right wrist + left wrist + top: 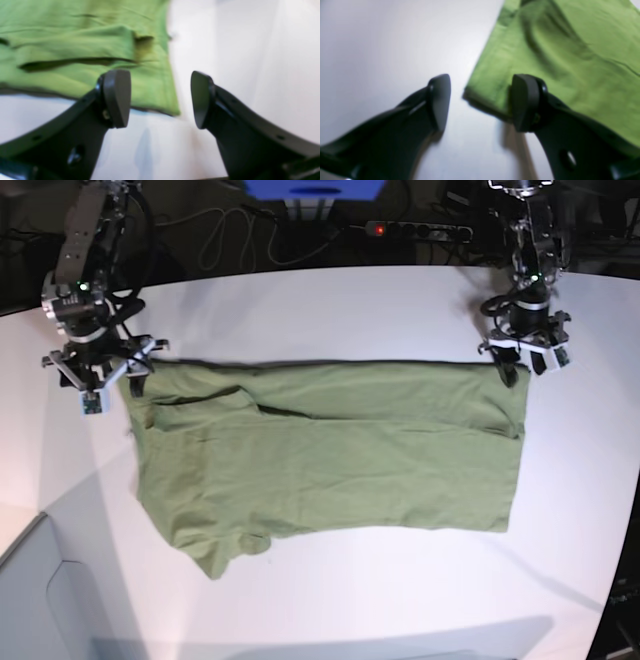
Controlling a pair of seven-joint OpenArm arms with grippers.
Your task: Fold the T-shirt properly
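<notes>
The shirt (330, 460) lies spread out on the white table (300, 310). It looks folded over along its far edge, so that edge is a long straight line. The near edge is wavy, and a bit of cloth sticks out at the near corner on the base view's left. There are soft wrinkles all over it. At the far corner on that view's right is the left gripper (521, 355). At the far corner on its left is the right gripper (98, 375). The left wrist view is blurry, but it shows the left gripper (481, 102) part open, with nothing held. One finger (523, 102) is over the edge of the shirt (560, 55), at the corner, and the other is over the bare table (382, 45). The right wrist view shows the right gripper (160, 98) part open too, and it holds nothing. One of its fingers (117, 97) is over the shirt (75, 45) near the corner, and the other is over the table (250, 50). A thick fold of cloth lies just past that finger. I cannot tell if the fingers touch the cloth.
</notes>
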